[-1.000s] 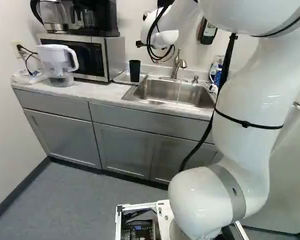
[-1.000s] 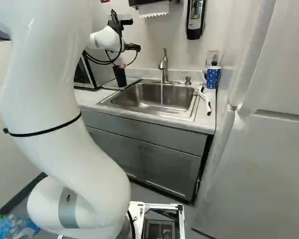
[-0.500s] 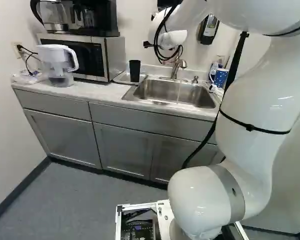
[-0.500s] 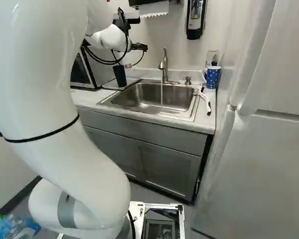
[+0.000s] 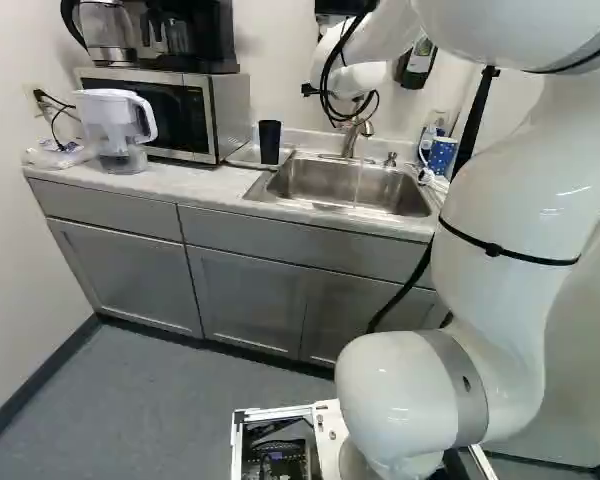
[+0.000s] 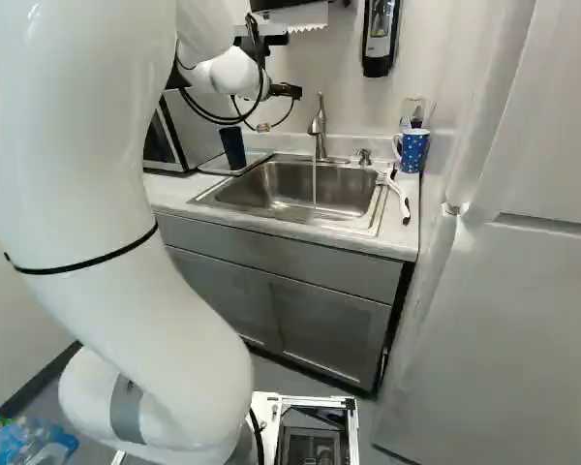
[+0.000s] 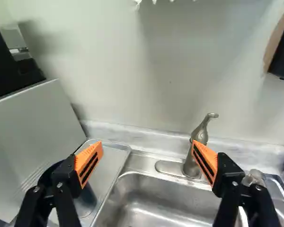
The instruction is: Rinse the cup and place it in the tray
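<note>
Arm (image 6: 228, 73) farther right, cup (image 5: 269, 142) on tray (image 5: 245, 155)

The gripper (image 6: 263, 127) has moved away from the cup (image 6: 233, 148), toward the faucet (image 6: 319, 128).

From where I stand, the white arm (image 5: 495, 200) fills the right of the left base view, black cables (image 5: 330, 80) looping at its far end in front of the wall. Below that end, a thin stream of water runs from the faucet (image 5: 353, 134) into the steel sink (image 5: 325, 185). Left of the sink, a black cup (image 5: 269, 142) stands upright on the metal tray (image 5: 245, 156). Farther left on the tabletop (image 5: 195, 181) sit a microwave (image 5: 212, 115), with a coffee maker (image 5: 210, 40) on top, and a white-handled pitcher (image 5: 115, 120). A dotted blue mug (image 5: 441, 156) sits right of the sink, and grey cabinets (image 5: 245, 300) run underneath.
</note>
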Robot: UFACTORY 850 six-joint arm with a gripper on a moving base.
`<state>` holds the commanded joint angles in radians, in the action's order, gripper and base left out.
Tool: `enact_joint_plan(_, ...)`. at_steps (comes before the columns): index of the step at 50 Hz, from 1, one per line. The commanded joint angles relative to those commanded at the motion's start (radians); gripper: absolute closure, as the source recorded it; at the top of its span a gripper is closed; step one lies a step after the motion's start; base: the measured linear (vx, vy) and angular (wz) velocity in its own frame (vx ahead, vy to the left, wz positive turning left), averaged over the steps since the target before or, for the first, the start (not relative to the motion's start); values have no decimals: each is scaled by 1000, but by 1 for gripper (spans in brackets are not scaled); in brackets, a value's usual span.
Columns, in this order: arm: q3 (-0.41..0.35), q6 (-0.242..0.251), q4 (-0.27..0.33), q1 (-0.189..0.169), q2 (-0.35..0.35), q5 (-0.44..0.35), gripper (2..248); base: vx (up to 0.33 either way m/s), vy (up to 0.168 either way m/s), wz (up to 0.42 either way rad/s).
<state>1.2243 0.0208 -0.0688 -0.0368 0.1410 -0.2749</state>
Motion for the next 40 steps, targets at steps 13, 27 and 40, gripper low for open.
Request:
enact_joint_plan(13,43,0,0,-32,40,0,3,0,0,0)
enact_joint_plan(27,119,0,0,-48,107,13,3,0,0,0)
enact_joint_plan(40,211,0,0,-58,168,28,3,0,0,0)
